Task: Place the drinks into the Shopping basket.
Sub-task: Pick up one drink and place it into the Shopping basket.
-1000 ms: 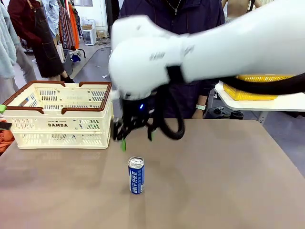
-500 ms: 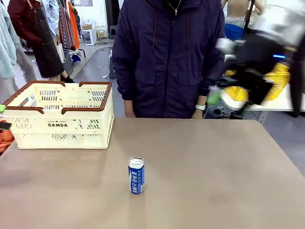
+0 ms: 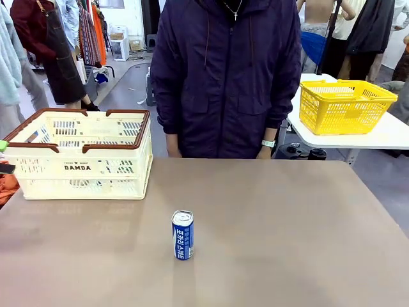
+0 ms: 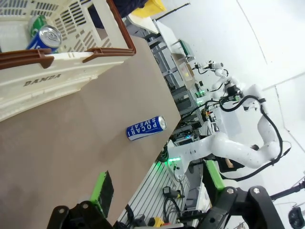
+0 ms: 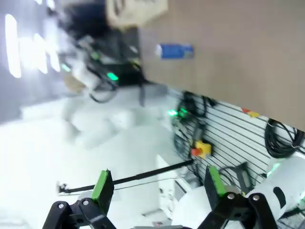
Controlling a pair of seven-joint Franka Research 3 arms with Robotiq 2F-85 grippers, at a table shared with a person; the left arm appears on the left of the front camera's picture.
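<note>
Still upright, blue can [image 3: 183,235] alone on table [image 3: 287,217], apart from Shopping basket [image 3: 82,155]

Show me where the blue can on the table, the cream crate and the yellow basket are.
blue can [image 3: 183,235], front view, middle of its label.
cream crate [image 3: 83,167], front view, side wall by the DAMDA lettering.
yellow basket [image 3: 339,115], front view, its mesh front wall.

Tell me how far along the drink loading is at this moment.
Partly done. In the left wrist view, a blue can and a green can already lie inside the DAMDA shopping basket. Nothing is in hand: the left gripper and right gripper both have their fingers spread open and empty. Left to do: the blue Pocari Sweat can stands upright on the table, apart from the basket.
</note>
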